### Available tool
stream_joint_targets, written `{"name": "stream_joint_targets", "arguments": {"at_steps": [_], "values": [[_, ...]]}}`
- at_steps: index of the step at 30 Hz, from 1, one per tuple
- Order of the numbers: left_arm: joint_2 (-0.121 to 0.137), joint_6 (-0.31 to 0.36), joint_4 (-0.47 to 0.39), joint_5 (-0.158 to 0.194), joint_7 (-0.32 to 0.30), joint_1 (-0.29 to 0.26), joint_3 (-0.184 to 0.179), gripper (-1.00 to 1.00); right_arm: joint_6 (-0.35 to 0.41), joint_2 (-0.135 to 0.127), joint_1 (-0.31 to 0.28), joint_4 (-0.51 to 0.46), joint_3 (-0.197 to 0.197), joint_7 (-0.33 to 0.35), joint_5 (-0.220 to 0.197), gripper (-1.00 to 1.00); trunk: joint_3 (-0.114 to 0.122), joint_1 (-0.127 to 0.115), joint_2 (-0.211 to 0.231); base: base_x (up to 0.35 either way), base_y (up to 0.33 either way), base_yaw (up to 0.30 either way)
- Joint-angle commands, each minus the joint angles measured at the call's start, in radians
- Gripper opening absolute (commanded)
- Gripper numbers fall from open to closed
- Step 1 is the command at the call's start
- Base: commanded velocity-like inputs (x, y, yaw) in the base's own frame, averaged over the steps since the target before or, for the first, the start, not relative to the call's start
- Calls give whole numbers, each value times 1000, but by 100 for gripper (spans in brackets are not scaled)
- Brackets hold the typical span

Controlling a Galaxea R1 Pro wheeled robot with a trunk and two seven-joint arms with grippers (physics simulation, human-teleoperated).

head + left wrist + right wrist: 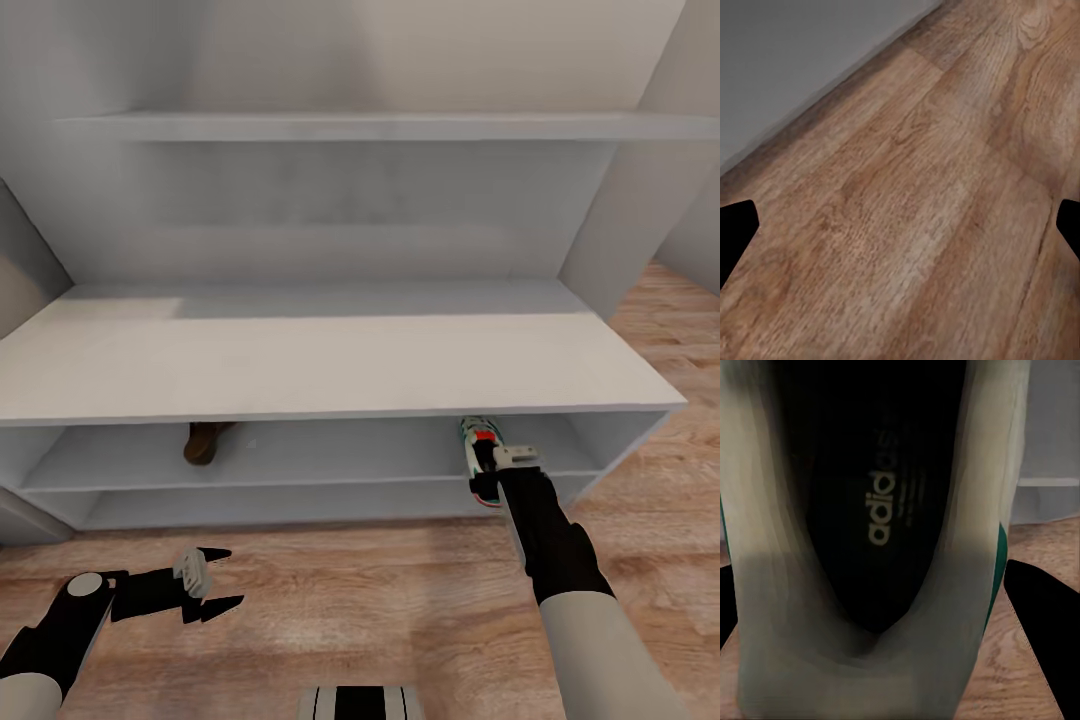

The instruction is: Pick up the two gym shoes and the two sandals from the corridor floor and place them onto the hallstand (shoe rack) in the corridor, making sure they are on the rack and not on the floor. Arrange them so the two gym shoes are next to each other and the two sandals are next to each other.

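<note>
One gym shoe (482, 450), white with green stripe and a red patch, pokes out of the right end of the hallstand's (330, 360) low open shelf, toe inward. My right gripper (503, 463) is shut on its heel end. In the right wrist view the shoe's dark insole (881, 502) is very close, with a black finger (1042, 622) beside its wall. One brown sandal (205, 441) lies on the same shelf further left, half hidden under the bench top. My left gripper (214, 581) hangs open over the corridor floor (350, 600), nothing between its fingertips (735, 232).
The hallstand has a wide pale grey bench top, a back panel and an upper shelf (380, 125). A lower shelf (300, 505) runs just above the floor. A grey wall or panel (802, 52) borders the wood floor (930, 225) in the left wrist view.
</note>
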Motion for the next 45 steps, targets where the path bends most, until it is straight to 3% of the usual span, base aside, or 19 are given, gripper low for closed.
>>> {"name": "stream_joint_targets", "arguments": {"at_steps": [1,33,42,45], "values": [[-1,-10,-1,-8,-3,-1,4,100,3,1,0,0,-2,1,1,-100,-1,0,0,268,0,0],[-1,-11,15,-11,-3,-1,3,100,3,0,0,2,-2,1,1,-100,-1,0,0,81,0,0],[-3,-12,22,-65,-3,-1,0,100,3,0,-1,2,-2,1,1,-100,-1,0,0,97,0,0],[-4,-33,31,-95,-3,-1,-19,100,3,0,0,2,-2,1,1,-100,-1,0,0,2,0,0]]}}
